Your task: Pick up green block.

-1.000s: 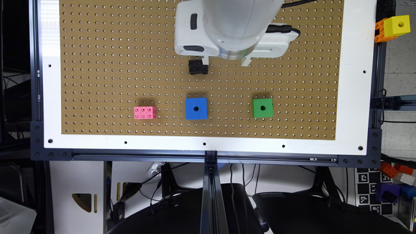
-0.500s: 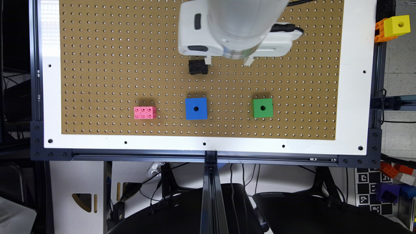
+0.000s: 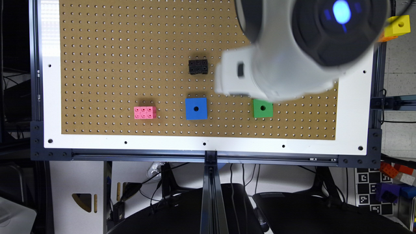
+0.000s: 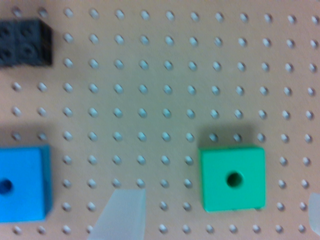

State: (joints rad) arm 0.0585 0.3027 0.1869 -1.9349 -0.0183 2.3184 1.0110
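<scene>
Gripper wide open, empty — above the pegboard, green block below its fingertips.

green block ringed by bare pegboard, blue cube well apart

robotics lab bench. brown pegboard with regular hole grid in white frame, mounted on dark aluminium extrusion rails. loose cables hang beneath bench at 6 o'clock. printed fiducial marker sheet at 4 o'clock, beside bin of spare coloured blocks. white robot arm housing over board at 1 o'clock.
</scene>
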